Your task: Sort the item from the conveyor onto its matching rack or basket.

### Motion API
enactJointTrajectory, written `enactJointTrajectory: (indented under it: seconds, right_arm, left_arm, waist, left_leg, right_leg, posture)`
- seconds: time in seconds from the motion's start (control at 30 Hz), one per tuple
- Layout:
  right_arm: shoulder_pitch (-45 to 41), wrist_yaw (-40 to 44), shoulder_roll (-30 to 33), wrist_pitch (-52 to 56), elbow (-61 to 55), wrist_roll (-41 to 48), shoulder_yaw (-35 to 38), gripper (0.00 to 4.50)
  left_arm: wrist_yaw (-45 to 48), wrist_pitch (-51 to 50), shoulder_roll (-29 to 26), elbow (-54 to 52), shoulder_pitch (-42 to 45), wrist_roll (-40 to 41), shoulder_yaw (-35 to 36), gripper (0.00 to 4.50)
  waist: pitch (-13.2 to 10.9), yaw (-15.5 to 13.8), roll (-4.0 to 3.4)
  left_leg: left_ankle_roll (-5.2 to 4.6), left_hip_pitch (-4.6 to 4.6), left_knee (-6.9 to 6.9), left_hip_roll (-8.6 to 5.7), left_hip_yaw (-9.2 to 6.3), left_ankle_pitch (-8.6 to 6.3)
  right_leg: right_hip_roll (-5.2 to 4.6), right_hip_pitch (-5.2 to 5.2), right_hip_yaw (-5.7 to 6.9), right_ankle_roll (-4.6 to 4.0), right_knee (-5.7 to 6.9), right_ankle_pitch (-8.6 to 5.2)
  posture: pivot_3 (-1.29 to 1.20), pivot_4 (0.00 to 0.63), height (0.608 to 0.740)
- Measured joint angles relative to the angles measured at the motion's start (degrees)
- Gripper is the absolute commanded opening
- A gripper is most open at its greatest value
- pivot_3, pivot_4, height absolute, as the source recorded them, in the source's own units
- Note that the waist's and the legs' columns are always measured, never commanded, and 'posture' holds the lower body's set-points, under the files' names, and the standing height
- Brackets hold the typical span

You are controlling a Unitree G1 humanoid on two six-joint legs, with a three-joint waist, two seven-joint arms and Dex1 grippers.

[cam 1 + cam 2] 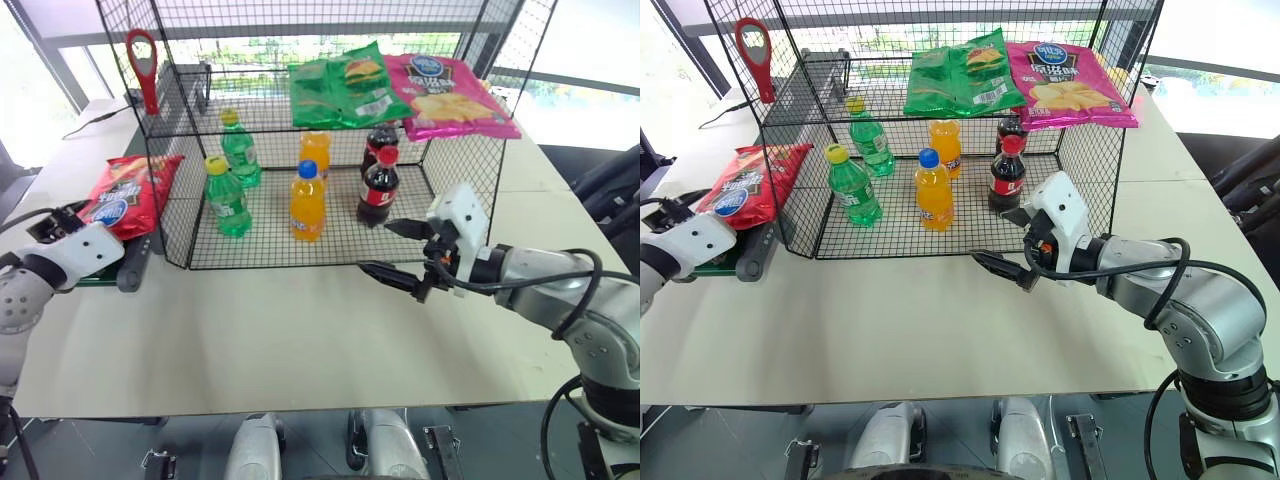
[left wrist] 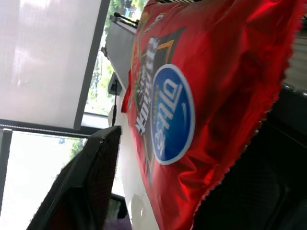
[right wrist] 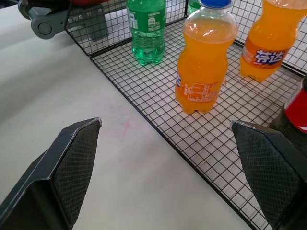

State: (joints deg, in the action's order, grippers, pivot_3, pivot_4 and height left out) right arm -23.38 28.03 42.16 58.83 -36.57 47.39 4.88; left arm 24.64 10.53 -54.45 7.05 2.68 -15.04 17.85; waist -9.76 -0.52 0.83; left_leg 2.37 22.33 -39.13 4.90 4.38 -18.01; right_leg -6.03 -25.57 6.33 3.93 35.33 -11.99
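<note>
Left wrist view: the red chip bag (image 2: 192, 110) shows a blue oval logo (letters unreadable). Left gripper (image 1: 62, 222) jaws: cannot tell; right gripper (image 1: 392, 250) jaws apart.

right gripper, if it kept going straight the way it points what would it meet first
Most likely the nearer orange soda bottle on the rack's lower mesh floor; the right gripper stands open before it. Depth is uncertain.

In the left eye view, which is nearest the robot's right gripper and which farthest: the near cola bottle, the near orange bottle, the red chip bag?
From the right gripper:
1. Near cola bottle, just behind it.
2. Near orange bottle, mid-rack.
3. Red chip bag, far left on the conveyor.
</note>
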Motion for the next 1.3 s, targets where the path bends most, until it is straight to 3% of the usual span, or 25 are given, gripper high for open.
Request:
enactJointTrajectory:
  seconds: [0.13, 0.43, 0.57, 0.73, 0.93, 1.13, 1.3]
  right_arm:
    - [0.0, 0.1, 0.1, 0.0, 0.0, -0.2, 0.0, 4.50]
    - [-0.3, 1.2, 0.0, -1.1, 0.9, -1.8, -0.4, 4.50]
    - [-0.3, 2.1, -0.1, -2.4, 2.2, -3.2, -1.7, 4.50]
    - [-0.3, 4.6, -0.2, -5.1, 4.8, -5.4, -2.7, 4.50]
    - [-1.8, 9.5, 0.2, -9.2, 11.7, -8.5, -4.2, 4.50]
    - [-3.8, 14.0, 2.3, -13.4, 18.4, -13.0, -4.5, 4.50]
    - [-5.0, 16.3, 2.3, -15.7, 21.5, -15.7, -5.5, 4.50]
  left_arm:
    - [-0.1, -0.1, -0.2, -2.3, -2.8, 0.0, 2.3, 0.07]
    - [-0.4, -2.3, -0.2, -4.8, -4.6, -0.1, 3.4, 0.03]
    - [-5.2, -0.9, 0.5, -6.5, -4.7, -2.0, 4.9, 0.03]
    - [-13.0, 2.6, 3.6, -16.7, -9.8, -6.5, 16.0, 0.03]
    - [-12.2, 4.9, 12.5, -31.8, -22.2, -6.6, 30.6, 0.03]
    - [-6.7, 9.0, 18.6, -41.0, -33.2, -0.8, 37.4, 0.03]
    - [-5.7, 7.1, 18.7, -46.2, -30.0, 1.0, 36.5, 0.03]
  waist:
    - [0.0, -0.1, 0.00]
    - [0.0, -0.1, 0.00]
    - [0.0, -0.1, 0.01]
    - [0.0, 0.2, 0.03]
    - [0.0, 0.4, 0.03]
    - [0.0, -0.1, 0.04]
    - [0.0, -0.3, 0.03]
  left_leg:
    - [0.00, 0.00, 0.00, 0.00, 0.00, 0.00]
    - [0.00, -0.01, -0.01, 0.00, -0.01, 0.00]
    - [0.00, 0.00, -0.01, 0.00, -0.01, 0.00]
    - [0.00, 0.00, 0.00, 0.00, 0.01, 0.00]
    - [0.00, -0.03, -0.01, 0.00, 0.00, 0.00]
    - [0.00, -0.10, -0.08, 0.01, 0.00, 0.00]
    - [0.01, -0.12, -0.08, 0.00, -0.04, 0.02]
  right_leg:
    - [0.00, 0.00, 0.00, 0.00, 0.00, 0.00]
    - [0.00, 0.00, 0.00, 0.00, 0.02, 0.00]
    - [0.00, 0.00, 0.00, 0.00, 0.02, 0.00]
    - [-0.01, 0.00, 0.00, 0.01, -0.01, 0.00]
    - [-0.01, 0.02, 0.00, 0.00, 0.02, 0.00]
    - [-0.01, 0.12, -0.02, -0.23, -0.02, -0.11]
    - [0.00, 0.13, -0.01, -0.24, 0.06, -0.10]
  posture:
    - [0.00, 0.150, 0.740]
    - [0.00, 0.150, 0.740]
    - [0.00, 0.150, 0.740]
    - [0.00, 0.150, 0.740]
    - [0.00, 0.150, 0.740]
    - [0.00, 0.150, 0.740]
    - [0.00, 0.150, 0.740]
